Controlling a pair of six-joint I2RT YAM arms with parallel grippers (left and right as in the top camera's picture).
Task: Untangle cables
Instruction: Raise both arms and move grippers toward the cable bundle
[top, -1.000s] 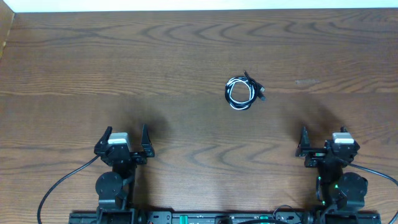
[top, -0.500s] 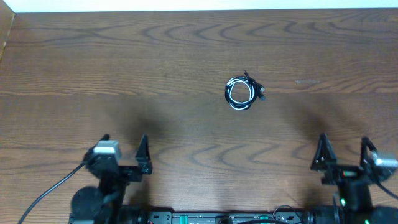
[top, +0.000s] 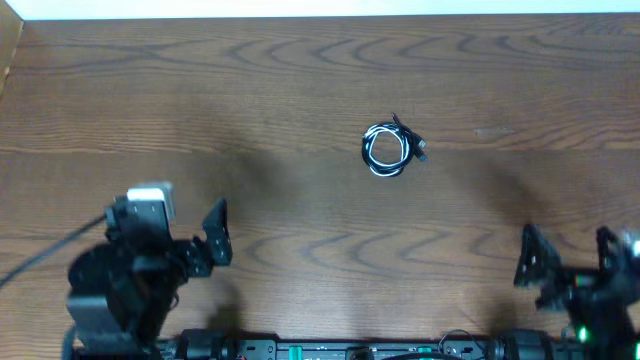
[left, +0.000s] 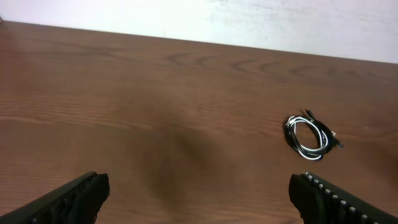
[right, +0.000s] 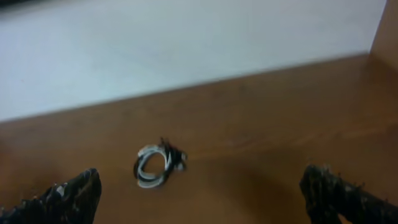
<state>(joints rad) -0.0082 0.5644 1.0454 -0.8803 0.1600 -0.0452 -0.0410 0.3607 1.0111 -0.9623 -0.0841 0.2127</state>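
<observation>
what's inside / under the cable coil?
Inside the coiled cables, only table wood shows. Where white and black strands overlap, which runs underneath is too small to tell.

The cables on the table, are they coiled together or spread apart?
Coiled together: the white and black cables lie in one small overlapping loop on the table, with plug ends sticking out at its side.

the cables (left: 309, 137) lie in one small coil (white and black loops wound together) on the brown wooden tabletop (left: 155, 93), toward 3 o'clock. the left end effector (left: 199, 190) is spread wide, its dark fingers (left: 74, 199) at 7 and 5 o'clock, well apart from the coil. a pale wall (left: 249, 18) runs along 12 o'clock.
</observation>
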